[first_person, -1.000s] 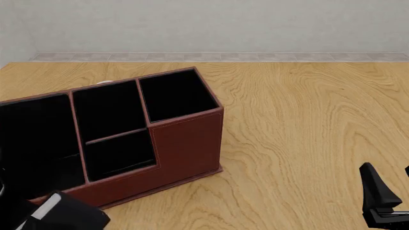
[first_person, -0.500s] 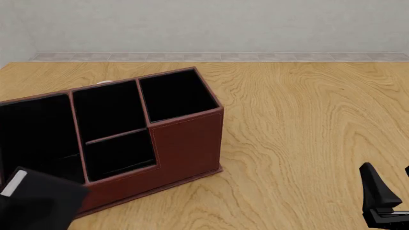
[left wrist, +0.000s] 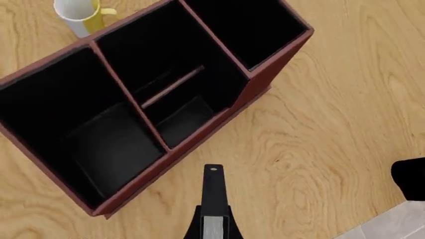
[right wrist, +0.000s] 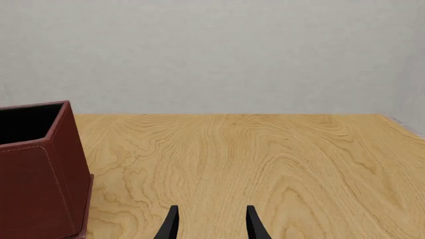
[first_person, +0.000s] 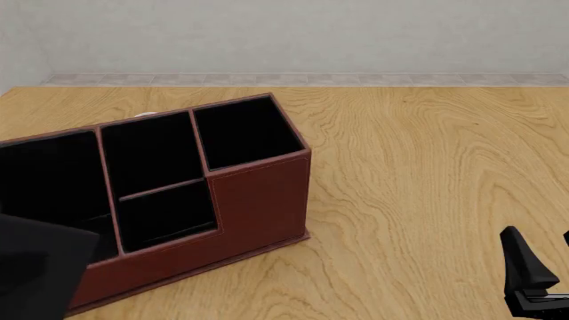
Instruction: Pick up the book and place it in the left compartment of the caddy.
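The caddy (first_person: 258, 200) stands at the table's left, reddish-brown with a black interior. Its left compartment (first_person: 44, 180) is the wide end section. The book (first_person: 36, 270) hangs as a black slab at the lower left, in front of that compartment's low front wall. In the left wrist view the book (left wrist: 213, 191) shows edge-on with its white page edge, above the table just outside the caddy (left wrist: 265, 64), near the left compartment (left wrist: 73, 114). My left gripper (left wrist: 214, 226) is shut on it. My right gripper (right wrist: 211, 226) is open and empty, low at the right (first_person: 534, 280).
A white and yellow mug (left wrist: 79, 12) stands behind the caddy; only a sliver of the mug (first_person: 146, 115) shows in the front view. Bare wooden table (first_person: 427, 173) stretches right of the caddy. A wall bounds the far edge.
The book has risen and moved left, toward the caddy's left compartment. Its white page edge no longer shows in the front view. The right gripper has not moved.
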You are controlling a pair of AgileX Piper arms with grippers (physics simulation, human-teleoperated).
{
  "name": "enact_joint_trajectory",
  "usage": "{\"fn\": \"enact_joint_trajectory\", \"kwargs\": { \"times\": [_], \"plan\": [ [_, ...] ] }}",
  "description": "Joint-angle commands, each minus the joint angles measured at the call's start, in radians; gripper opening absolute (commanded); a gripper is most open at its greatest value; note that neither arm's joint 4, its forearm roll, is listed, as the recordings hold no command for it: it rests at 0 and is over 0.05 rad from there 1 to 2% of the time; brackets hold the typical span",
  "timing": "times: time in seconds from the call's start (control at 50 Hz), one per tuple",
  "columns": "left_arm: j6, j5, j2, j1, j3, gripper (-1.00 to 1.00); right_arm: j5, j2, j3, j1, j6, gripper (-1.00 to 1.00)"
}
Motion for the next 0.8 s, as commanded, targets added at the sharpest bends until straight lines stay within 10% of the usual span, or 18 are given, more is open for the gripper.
{"fn": "enact_joint_trajectory", "kwargs": {
  "times": [0.02,0.8],
  "plan": [
    [0.014,0.0,-0.016,0.065,-0.017,-1.0,0.0,-0.001,0.001,0.0,0.0,1.0],
    [0.072,0.0,0.037,0.375,-0.137,-1.0,0.0,-0.001,0.001,0.0,0.0,1.0]
  ]
}}
